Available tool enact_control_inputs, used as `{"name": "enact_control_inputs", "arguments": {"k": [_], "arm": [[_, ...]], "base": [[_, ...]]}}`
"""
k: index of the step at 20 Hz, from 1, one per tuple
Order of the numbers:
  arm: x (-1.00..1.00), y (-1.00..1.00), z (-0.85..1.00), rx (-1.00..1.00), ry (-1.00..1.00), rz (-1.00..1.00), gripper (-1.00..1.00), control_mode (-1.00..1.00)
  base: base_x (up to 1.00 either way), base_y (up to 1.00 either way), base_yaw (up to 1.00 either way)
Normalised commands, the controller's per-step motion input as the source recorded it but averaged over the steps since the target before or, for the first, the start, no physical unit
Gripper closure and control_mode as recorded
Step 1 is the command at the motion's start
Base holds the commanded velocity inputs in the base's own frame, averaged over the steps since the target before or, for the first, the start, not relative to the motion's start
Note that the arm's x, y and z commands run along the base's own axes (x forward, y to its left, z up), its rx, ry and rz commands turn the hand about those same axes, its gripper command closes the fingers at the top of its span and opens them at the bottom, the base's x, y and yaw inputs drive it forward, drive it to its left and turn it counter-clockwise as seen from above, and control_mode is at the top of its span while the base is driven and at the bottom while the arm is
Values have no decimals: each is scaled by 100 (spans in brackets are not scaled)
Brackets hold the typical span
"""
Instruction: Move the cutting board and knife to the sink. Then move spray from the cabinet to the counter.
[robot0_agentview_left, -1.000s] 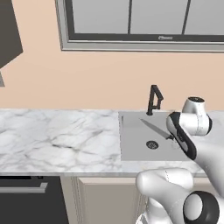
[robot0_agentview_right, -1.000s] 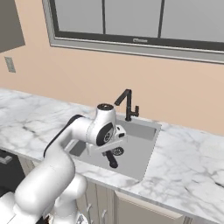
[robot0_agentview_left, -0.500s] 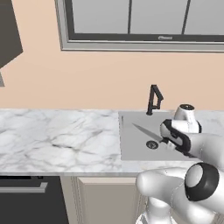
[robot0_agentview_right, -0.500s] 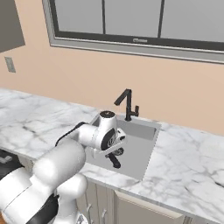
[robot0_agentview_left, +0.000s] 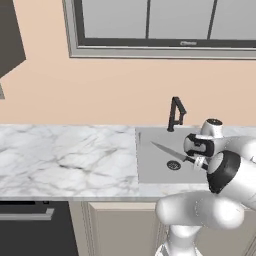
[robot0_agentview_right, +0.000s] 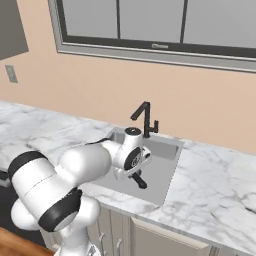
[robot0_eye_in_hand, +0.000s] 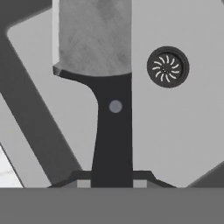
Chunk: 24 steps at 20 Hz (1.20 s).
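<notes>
Gripping the knife by its black handle, the gripper holds it over the sink, blade beside the drain.

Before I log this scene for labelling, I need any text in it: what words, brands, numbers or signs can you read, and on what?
None can be read.
Window frame: a small pale mark on its lower rail, perhaps a brand, too small and blurred to read.
Knife, sink, faucet and counter: no text.
</notes>
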Motion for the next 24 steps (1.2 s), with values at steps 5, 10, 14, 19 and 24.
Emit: {"name": "enact_control_inputs", "arguments": {"k": [5, 10, 14, 19, 24], "arm": [[27, -16, -22, 0, 0, 2, 100, -100], [27, 0, -27, 0, 0, 0, 100, -100], [31, 0, -32, 0, 0, 0, 100, -100], [29, 0, -28, 0, 0, 0, 100, -100], [28, 0, -26, 0, 0, 0, 100, -100]], "base": [[0, 0, 0], [0, 0, 0], [0, 0, 0], [0, 0, 0], [0, 0, 0]]}}
